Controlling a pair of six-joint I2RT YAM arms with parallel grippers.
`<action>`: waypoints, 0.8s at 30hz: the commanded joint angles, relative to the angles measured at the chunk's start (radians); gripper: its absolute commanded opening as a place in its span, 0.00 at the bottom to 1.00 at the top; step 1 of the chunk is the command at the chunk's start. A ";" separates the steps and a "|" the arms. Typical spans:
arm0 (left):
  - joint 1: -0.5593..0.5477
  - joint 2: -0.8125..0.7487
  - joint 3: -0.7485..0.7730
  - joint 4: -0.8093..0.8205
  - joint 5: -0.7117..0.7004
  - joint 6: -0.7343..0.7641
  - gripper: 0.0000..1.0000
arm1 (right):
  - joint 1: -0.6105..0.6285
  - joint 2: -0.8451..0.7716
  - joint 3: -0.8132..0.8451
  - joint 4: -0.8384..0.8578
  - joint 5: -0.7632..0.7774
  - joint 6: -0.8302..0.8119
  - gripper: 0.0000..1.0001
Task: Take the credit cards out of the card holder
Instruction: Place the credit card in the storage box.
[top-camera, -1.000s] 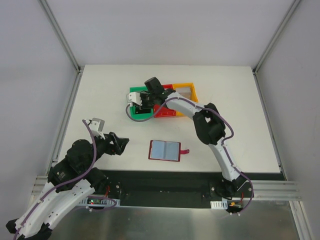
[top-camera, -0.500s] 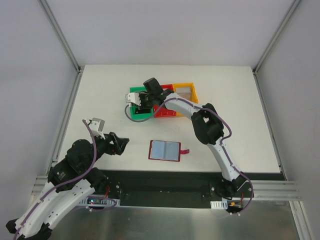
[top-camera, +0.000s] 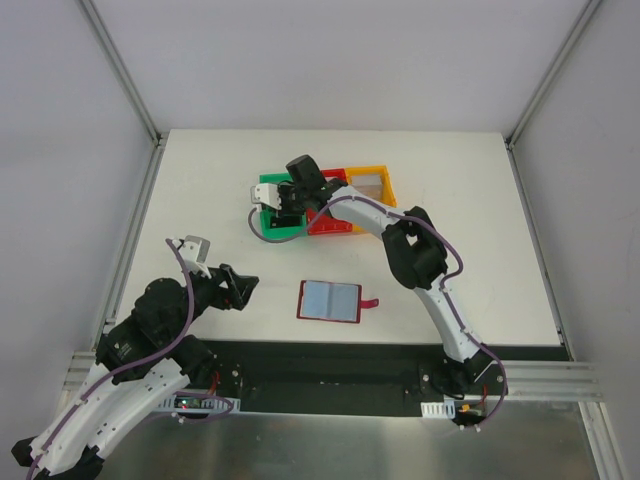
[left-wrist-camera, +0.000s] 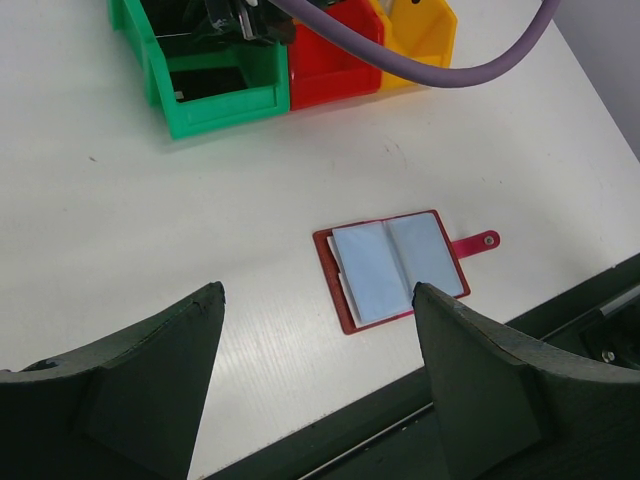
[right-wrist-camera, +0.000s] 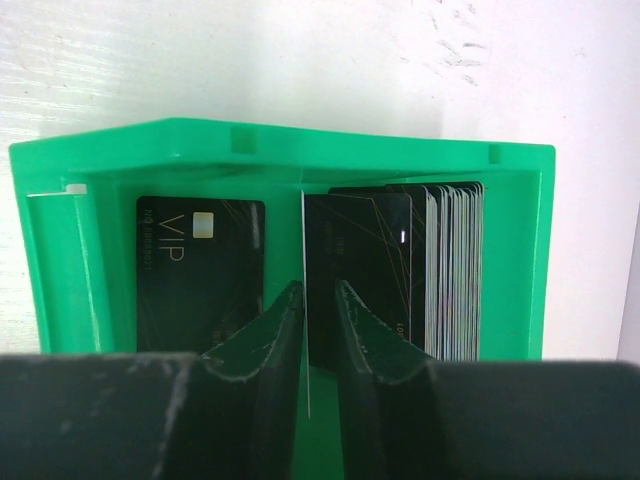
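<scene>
The dark red card holder (top-camera: 329, 300) lies open flat on the table's near middle, its snap tab (left-wrist-camera: 478, 241) pointing right. Pale blue-grey sleeve pages (left-wrist-camera: 372, 271) show in both of its halves. My left gripper (left-wrist-camera: 315, 290) hangs open with nothing in it, to the left of the holder and apart from it. My right gripper (right-wrist-camera: 318, 288) reaches down into the green bin (right-wrist-camera: 300, 140). Its jaws stand slightly apart, and a thin card (right-wrist-camera: 303, 240), seen edge-on, leans against the left finger. A black VIP card (right-wrist-camera: 200, 270) and a stack of cards (right-wrist-camera: 455, 270) stand in that bin.
A red bin (top-camera: 328, 222) and an orange bin (top-camera: 372, 176) sit in a row to the right of the green bin (top-camera: 270, 183) at the table's far middle. The table's dark front edge runs just below the card holder (left-wrist-camera: 395, 268).
The right gripper's jaws have parted a little around the thin card inside the green bin. Its wrist has shifted slightly left. The left arm and the card holder have not moved.
</scene>
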 joint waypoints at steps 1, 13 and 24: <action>0.007 0.010 0.006 0.007 -0.014 0.017 0.76 | 0.003 -0.004 0.023 0.032 0.029 0.016 0.22; 0.007 0.010 0.006 0.007 -0.014 0.017 0.76 | 0.003 0.001 0.049 0.052 0.061 0.031 0.25; 0.007 0.007 0.004 0.007 -0.014 0.017 0.76 | 0.003 -0.001 0.069 0.065 0.081 0.047 0.30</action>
